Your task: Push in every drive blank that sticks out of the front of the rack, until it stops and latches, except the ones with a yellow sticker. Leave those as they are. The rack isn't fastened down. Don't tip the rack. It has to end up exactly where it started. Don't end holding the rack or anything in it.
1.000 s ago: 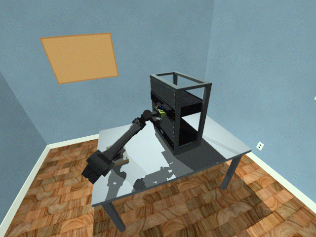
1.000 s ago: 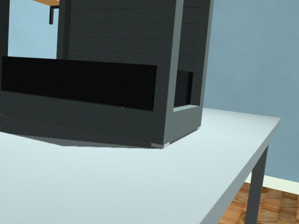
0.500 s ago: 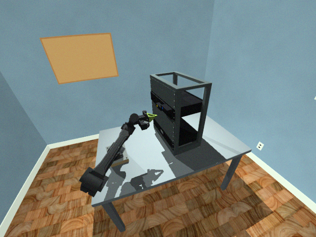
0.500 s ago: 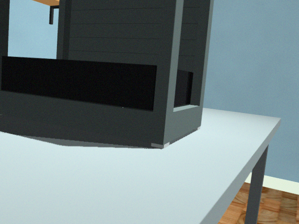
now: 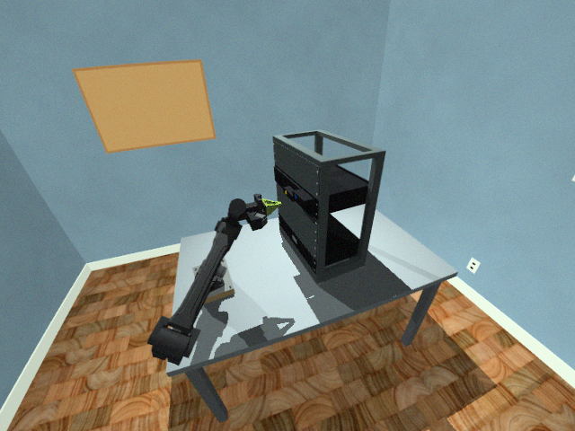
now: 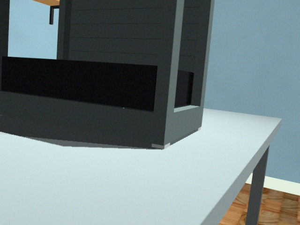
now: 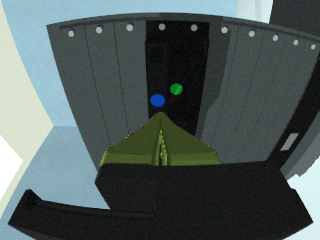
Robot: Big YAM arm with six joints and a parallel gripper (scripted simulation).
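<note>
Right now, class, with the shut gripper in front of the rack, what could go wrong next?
1. A high push from the gripper could slide or tip the unfastened rack on the table.
2. A green sticker sits near the blue one; pressing the wrong blank would break the rule.

Arm: matte black, long boxy links, rounded joint housings.
Base block: grey and tan, low, squared.
Wrist housing: black, broad, angular.
Fingers: olive-green, wedge-shaped, tapering to a point.
</note>
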